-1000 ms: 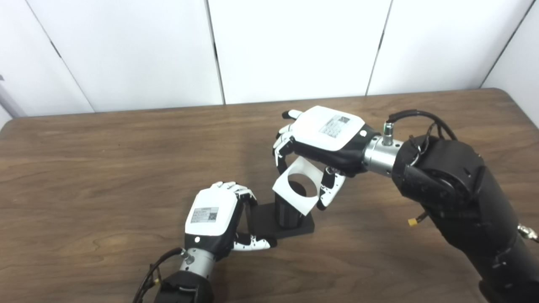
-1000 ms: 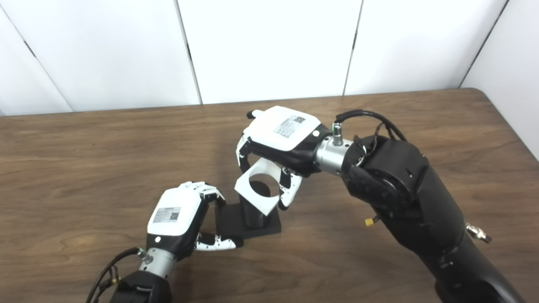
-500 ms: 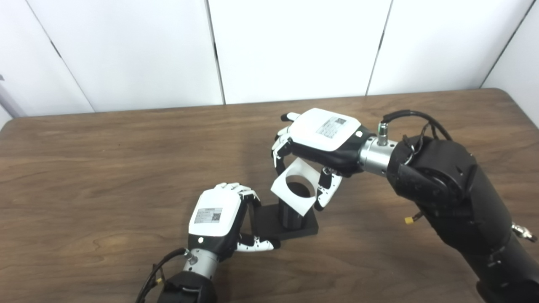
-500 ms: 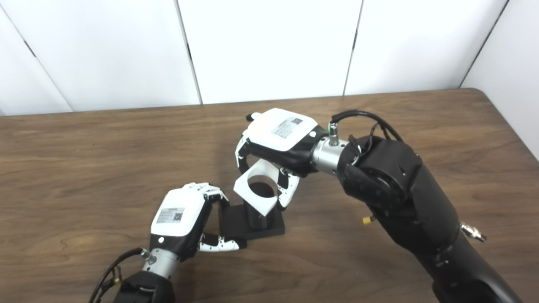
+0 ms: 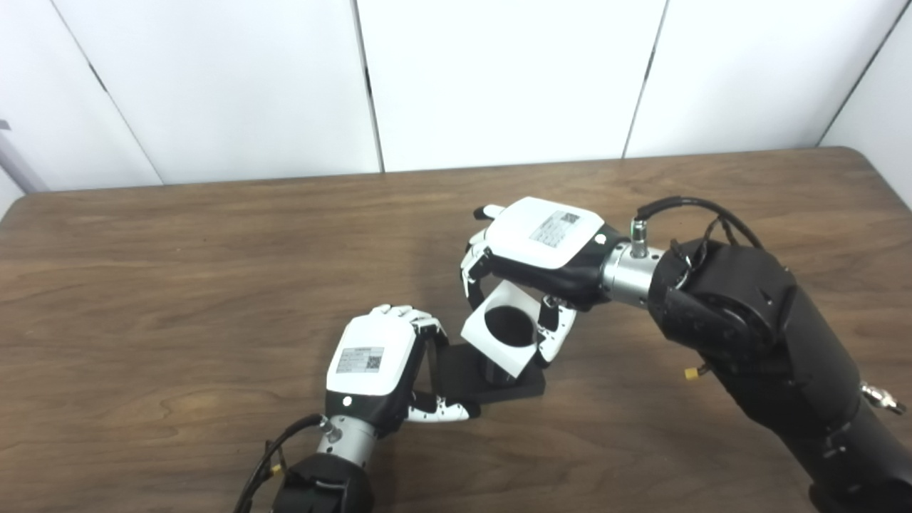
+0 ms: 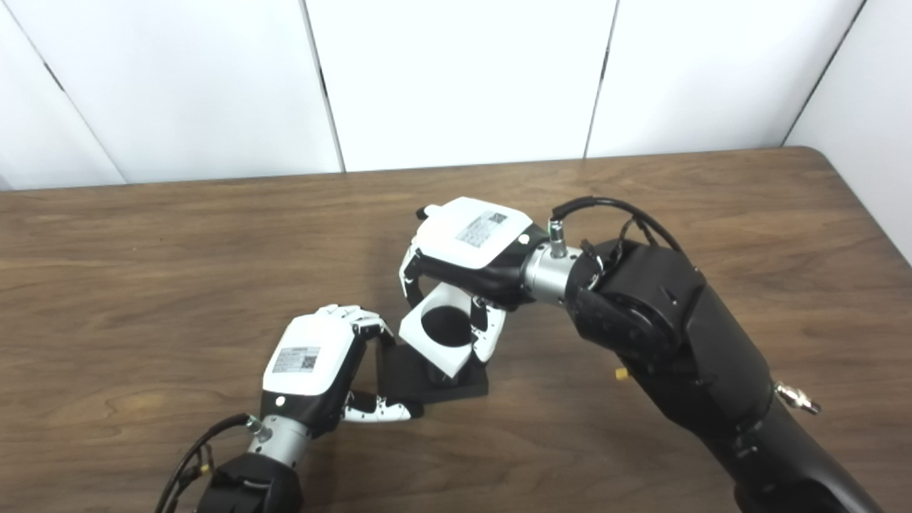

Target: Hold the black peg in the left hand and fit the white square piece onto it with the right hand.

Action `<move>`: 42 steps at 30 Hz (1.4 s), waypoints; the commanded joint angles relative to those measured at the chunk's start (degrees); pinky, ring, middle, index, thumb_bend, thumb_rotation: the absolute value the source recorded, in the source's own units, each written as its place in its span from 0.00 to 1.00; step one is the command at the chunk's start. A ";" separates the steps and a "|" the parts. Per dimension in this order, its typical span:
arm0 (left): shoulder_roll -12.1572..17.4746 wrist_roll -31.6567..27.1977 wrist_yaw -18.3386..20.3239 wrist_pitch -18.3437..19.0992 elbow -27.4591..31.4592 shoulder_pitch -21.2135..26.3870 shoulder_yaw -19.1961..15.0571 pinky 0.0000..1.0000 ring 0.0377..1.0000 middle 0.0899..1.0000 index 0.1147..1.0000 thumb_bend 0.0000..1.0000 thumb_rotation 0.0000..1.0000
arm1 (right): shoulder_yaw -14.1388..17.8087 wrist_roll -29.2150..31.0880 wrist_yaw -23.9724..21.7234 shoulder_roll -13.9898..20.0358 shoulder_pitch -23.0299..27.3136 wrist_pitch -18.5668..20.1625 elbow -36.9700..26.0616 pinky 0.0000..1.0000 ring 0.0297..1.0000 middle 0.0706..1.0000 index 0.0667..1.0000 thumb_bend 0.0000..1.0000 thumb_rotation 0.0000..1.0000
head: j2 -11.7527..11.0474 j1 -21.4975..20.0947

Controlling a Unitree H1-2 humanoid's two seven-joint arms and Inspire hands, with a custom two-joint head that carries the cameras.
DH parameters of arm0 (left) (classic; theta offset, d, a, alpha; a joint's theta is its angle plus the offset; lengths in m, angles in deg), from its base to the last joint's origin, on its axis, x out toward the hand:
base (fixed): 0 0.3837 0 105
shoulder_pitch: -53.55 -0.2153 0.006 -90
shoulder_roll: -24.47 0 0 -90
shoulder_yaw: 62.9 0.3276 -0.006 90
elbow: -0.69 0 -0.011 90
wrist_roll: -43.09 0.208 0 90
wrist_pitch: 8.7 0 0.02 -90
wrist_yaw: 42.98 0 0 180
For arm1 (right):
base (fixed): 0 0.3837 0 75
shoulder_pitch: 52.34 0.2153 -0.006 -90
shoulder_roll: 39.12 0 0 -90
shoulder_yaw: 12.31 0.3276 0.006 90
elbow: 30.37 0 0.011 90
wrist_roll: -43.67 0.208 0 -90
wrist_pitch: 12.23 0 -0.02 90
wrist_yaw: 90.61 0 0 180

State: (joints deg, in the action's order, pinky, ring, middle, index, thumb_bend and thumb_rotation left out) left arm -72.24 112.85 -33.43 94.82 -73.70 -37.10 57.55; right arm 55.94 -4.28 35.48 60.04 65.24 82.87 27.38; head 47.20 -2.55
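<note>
On the brown wooden counter [image 5: 178, 285], a little nearer its front edge than its back edge, the left robot hand [image 5: 374, 360] comes up from the front edge and is clamped on the left side of the black peg's flat base [image 5: 524, 385]: its fingers [image 5: 420, 329] curl over the base's far left edge, and its thumb [image 5: 445, 411] lies along the base's near left corner. The base rests flat on the counter.

Just to the right, the black peg [image 6: 436, 372] stands upright on that base; only a short dark stretch of it shows below the white square piece [image 5: 502, 335], and dark fills the piece's round hole. The piece sits tilted, one corner pointing toward the front edge, low over the base; whether it touches the base cannot be told.

Further right, the right robot hand [image 5: 534, 246] reaches in from the counter's right side, palm down, clamped on the white square piece, with fingers on its far left edge and the thumb [image 5: 552, 335] on its right edge. Behind the counter's back edge stand white wall panels [image 5: 499, 78].
</note>
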 commanded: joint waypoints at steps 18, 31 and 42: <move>-1.08 2.71 5.72 -0.24 -1.15 -1.06 1.96 0.87 0.82 0.73 0.42 0.51 0.05 | -0.73 -0.98 -0.76 0.47 1.15 -1.55 0.25 1.00 0.85 0.76 0.45 0.52 0.14 | 0.92 0.57; -1.71 3.05 6.14 -0.36 -1.20 -0.92 1.86 0.88 0.82 0.73 0.42 0.51 0.05 | -0.25 -0.48 -2.91 0.52 1.69 -0.61 0.36 1.00 0.86 0.77 0.46 0.52 0.15 | 1.27 0.71; -1.74 2.99 6.13 -0.40 -1.07 -1.02 1.81 0.88 0.82 0.73 0.42 0.51 0.05 | 0.20 -0.35 -3.38 0.32 2.02 -0.14 0.40 1.00 0.88 0.78 0.59 0.95 0.16 | 1.37 0.73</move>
State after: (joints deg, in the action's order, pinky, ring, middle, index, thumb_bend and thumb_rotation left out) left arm -74.22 114.98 -30.89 94.97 -73.11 -37.17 57.84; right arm 55.13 -4.88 31.73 60.34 64.94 82.35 28.07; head 48.52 -1.76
